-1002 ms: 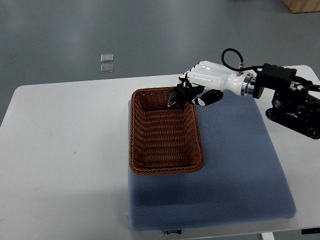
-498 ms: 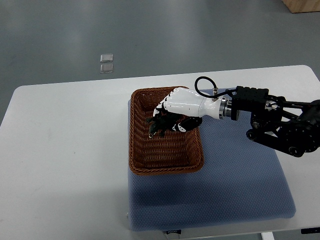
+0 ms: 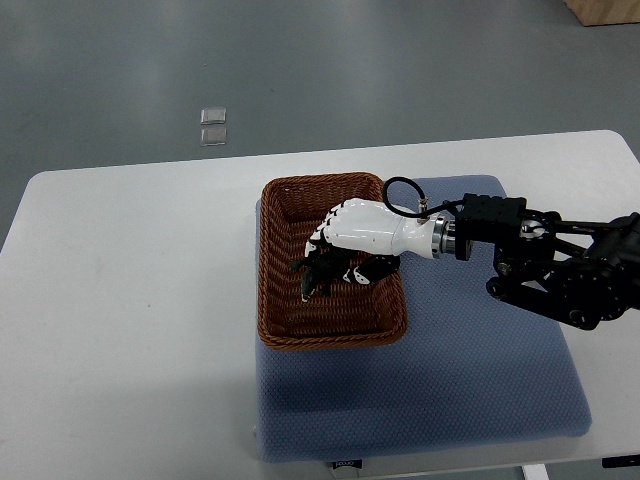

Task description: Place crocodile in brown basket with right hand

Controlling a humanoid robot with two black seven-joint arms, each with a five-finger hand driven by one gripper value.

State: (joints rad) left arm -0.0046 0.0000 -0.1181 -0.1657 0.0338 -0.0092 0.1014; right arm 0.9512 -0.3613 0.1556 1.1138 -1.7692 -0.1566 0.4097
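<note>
1. Brown wicker rings my right hand (image 3: 358,232). The brown basket (image 3: 265,270) has its rim on every side of my fingers (image 3: 325,235), which hang over the middle of its woven floor.
2. My fingers are clenched around the crocodile (image 3: 318,275), a small dark toy, with the thumb underneath and the other fingers curled over its back.
3. The crocodile sticks out past my fingertips toward the basket's left wall, with its free end tipped down at the weave. I cannot tell whether it touches the floor of the basket or hangs just above it.
4. Behind my fingers, my wrist and black forearm cross the basket's right rim.
5. A blue mat (image 3: 470,380) lies under that forearm, to the right of and nearer than my fingers. The basket stands on the mat's far left corner.
6. To the left of my fingers, past the basket wall, is the white desk (image 3: 130,300).
</note>
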